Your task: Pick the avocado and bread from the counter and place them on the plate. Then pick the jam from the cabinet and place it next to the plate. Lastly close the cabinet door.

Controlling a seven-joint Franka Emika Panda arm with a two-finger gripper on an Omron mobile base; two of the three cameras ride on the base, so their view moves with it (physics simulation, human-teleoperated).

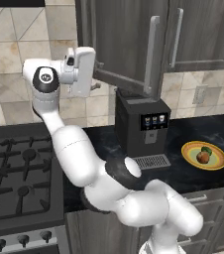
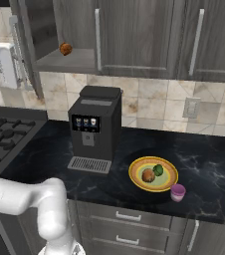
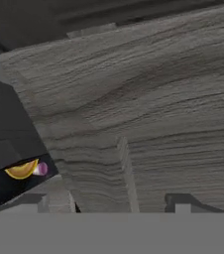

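end effector (image 1: 95, 85) raised against the open cabinet door (image 1: 129, 82), grip state can't tell. avocado (image 2: 158, 170) and bread (image 2: 148, 175) on plate (image 2: 136, 168), jam (image 2: 177, 191) just beside it on worktop (image 2: 209, 164).

Plate (image 2: 137, 182) yellow, orange-brown rim; avocado (image 2: 158, 170) green, bread (image 2: 148, 175) orange-brown. Jam (image 2: 177, 192) pink-purple. Counter (image 2: 209, 164) black, white-veined.
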